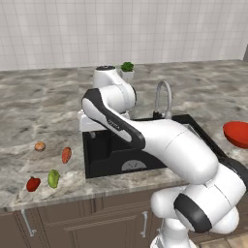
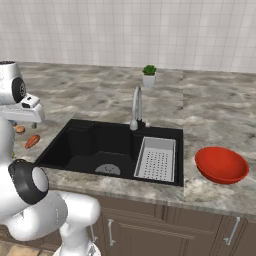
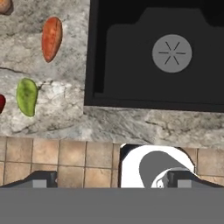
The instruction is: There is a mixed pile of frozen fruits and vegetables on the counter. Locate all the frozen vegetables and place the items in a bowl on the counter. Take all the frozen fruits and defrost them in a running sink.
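Where the arm crosses the left base view, the sink (image 1: 104, 155) is partly hidden. The end effector (image 3: 111, 179) is seen spread wide and empty, its tips in view. On the tabletop (image 1: 38, 106), carrot (image 1: 66, 154) and green fruit (image 1: 53, 178) are shown whole; red piece (image 3: 1, 104) and brown ball (image 3: 4, 5) are cropped. The bowl (image 2: 221, 164) is set right of the sink.

No readable text in this kitchen scene.
The robot arm (image 1: 160, 140) carries a small dark marking on its upper link, too blurred to read; nothing else bears lettering.
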